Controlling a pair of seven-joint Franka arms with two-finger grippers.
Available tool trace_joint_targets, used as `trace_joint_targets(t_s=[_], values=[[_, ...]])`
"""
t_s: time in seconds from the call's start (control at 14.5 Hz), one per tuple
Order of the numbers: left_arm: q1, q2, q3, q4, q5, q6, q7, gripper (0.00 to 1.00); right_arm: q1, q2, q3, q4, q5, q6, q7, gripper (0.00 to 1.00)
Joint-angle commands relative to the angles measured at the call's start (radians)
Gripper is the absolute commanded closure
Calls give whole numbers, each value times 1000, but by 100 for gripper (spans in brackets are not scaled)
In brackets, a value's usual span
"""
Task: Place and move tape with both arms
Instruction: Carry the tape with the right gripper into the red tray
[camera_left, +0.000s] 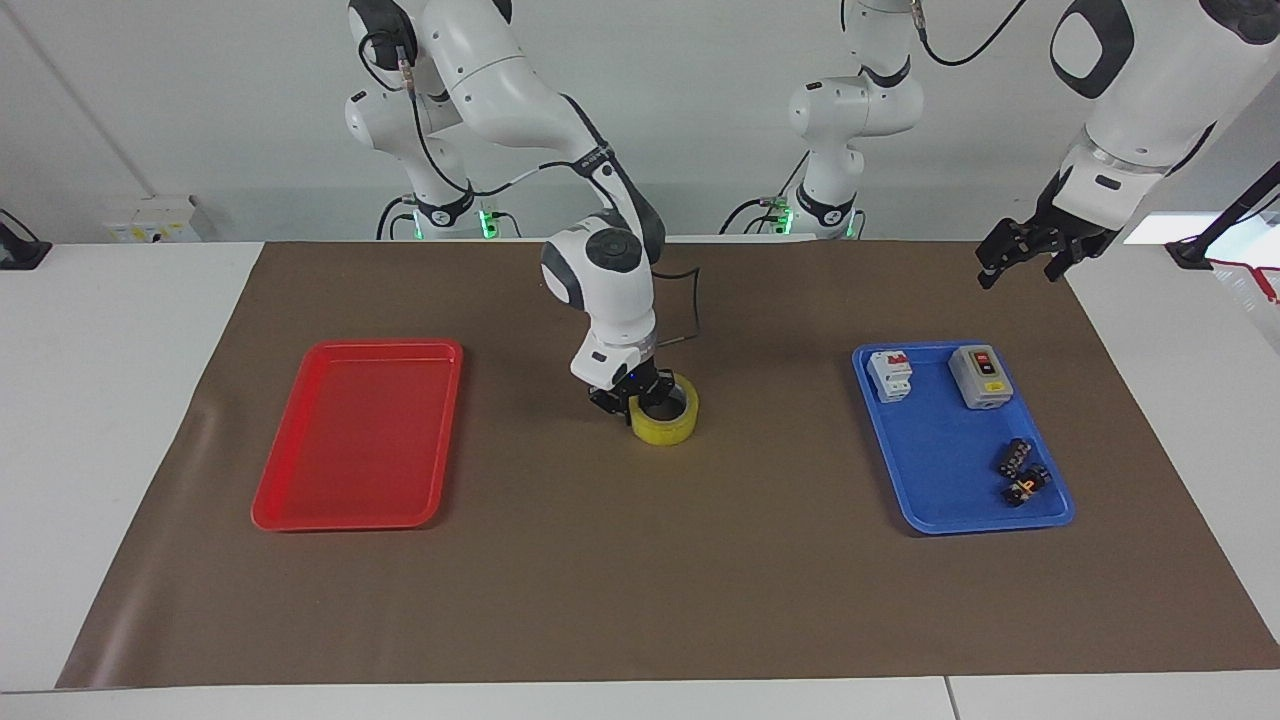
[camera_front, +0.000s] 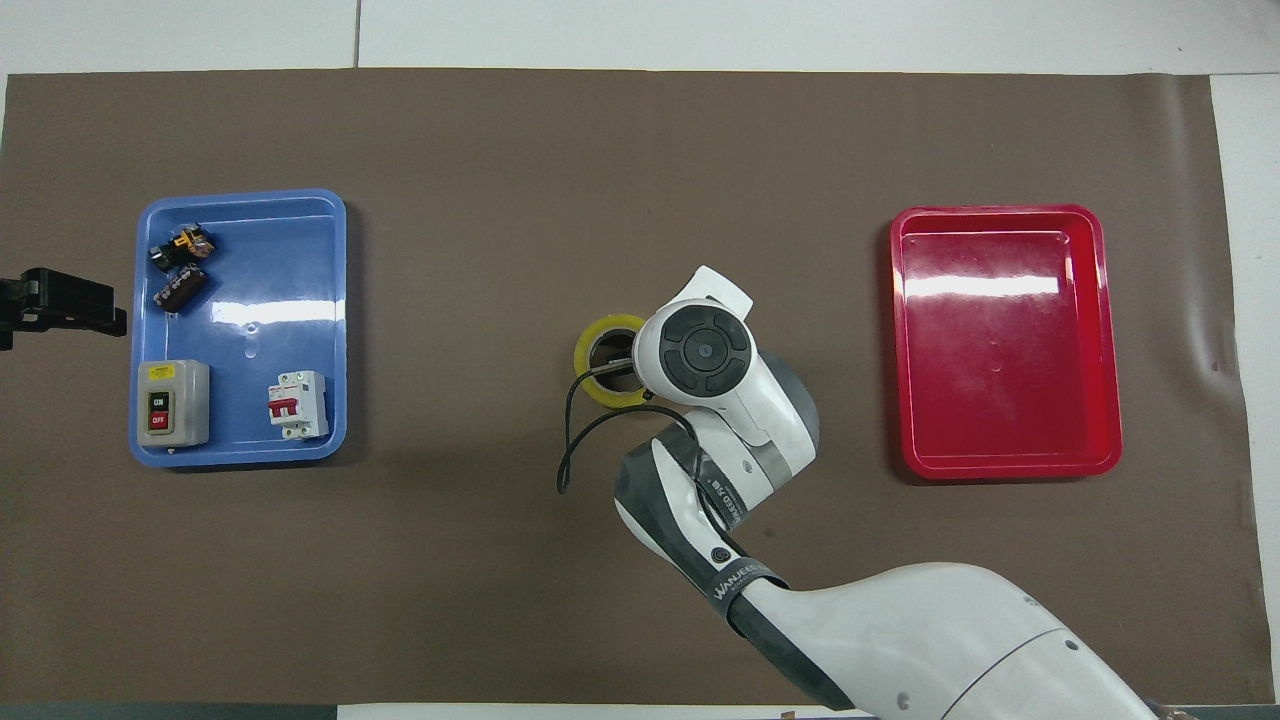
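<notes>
A: Two arms in view, one working. Our right gripper (camera_left: 640, 396) is down at the tape (camera_left: 665, 411), which lies flat on the brown mat (camera_left: 640, 600) at mid-desk, between the red tray (camera_left: 355, 440) and the blue tray (camera_left: 960, 500). One of its fingers sits inside the core and one outside, on the side nearer the red tray, so we read them as pinching the roll's wall.

B: Agreed. From overhead the right wrist covers most of the grip; only the roll's rim toward the left arm's end shows (camera_front: 600, 345). Left gripper (camera_left: 1020, 258)?

A: It hangs in the air near the mat's edge, by the blue tray's outer side, fingers spread, holding nothing. It waits.

B: So we judge the step in hand as the grasp for the second leg: tape placed at centre, right arm taking it on. The roll is not off the mat yet.

A: Next move, in our view: a straight lift so the wall does not slip out of the pinch, then a carry toward the red tray, which is bare. The risk is the roll swinging on a one-sided grip.
</notes>
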Motion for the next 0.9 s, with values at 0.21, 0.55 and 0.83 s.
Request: trace_joint_targets(t_s=[0.21, 0.55, 0.83], values=[[11, 30, -2, 74, -23, -48, 19, 0, -90, -92, -8, 159, -3, -299, 14, 100], [11, 33, -2, 76, -20, -54, 19, 0, -289, -270, -9, 155, -6, -508, -111, 100], [8, 27, -2, 62, -20, -51, 18, 0, -490, -314, -9, 103, -5, -558, -422, 100]])
